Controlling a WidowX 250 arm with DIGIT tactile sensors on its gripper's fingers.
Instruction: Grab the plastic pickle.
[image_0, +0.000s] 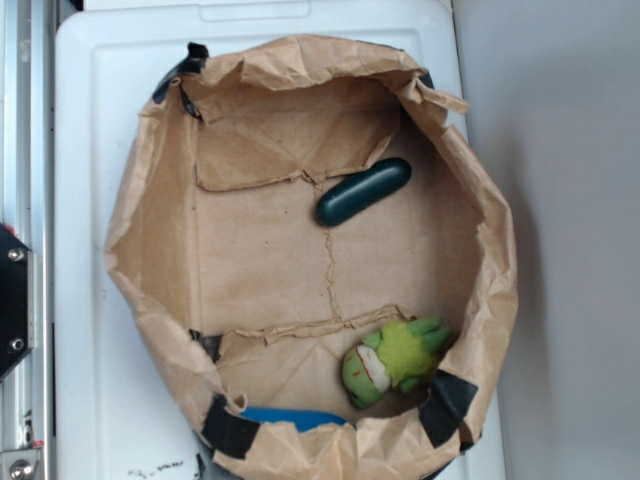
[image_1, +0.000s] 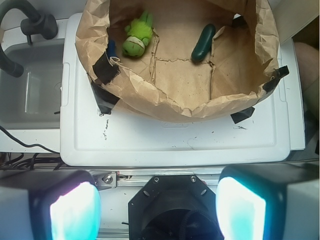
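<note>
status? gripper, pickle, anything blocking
Gripper open, empty, outside the paper bin. Plastic pickle lying flat on bin floor, untouched. Plush toy well apart from it; nothing blocking.

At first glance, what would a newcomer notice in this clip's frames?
A crumpled brown paper bag, taped open into a bowl on a white lid, dominates. Inside lie the dark green plastic pickle near the far wall and a lime plush toy near the front rim. In the wrist view the gripper hangs wide open outside the bag.
</note>
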